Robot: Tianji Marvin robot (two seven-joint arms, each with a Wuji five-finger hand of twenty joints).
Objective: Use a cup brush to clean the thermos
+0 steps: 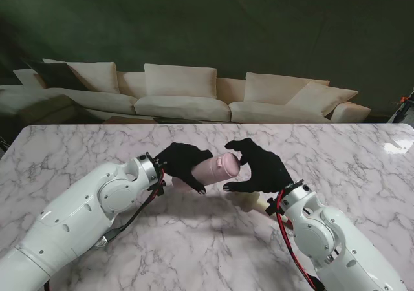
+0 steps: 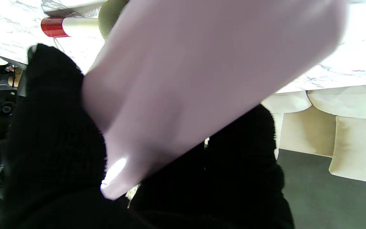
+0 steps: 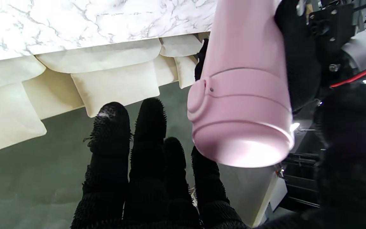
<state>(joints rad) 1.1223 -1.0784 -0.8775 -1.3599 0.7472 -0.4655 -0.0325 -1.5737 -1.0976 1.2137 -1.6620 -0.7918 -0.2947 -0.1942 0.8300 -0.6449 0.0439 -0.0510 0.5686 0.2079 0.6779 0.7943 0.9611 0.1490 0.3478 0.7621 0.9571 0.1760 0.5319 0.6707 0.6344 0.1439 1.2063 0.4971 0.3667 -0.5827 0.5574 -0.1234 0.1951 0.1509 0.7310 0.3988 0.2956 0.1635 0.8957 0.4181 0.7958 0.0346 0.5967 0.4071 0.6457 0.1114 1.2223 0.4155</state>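
thermos (image 1: 218, 166): smooth pink cylinder w/ lid on, lying sideways above the marble table (image 1: 77, 149), mid-table
left hand (image 1: 182, 162): black knit glove, fingers wrapped round thermos body
right hand (image 1: 257, 167): black glove, fingers spread and curled near the lid end, holding nothing afaict
brush (image 2: 75, 26): left wrist cam and stand cam show it, white handle w/ red end, lying on the table
sofa (image 1: 187, 90): cream cushions behind the table

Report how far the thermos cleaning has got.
Done: the left hand has the pink thermos lifted off the table. In hand: the right hand, open, is at its capped end. Left: the lid is on; brushing hasn't begun; the brush lies on the table.
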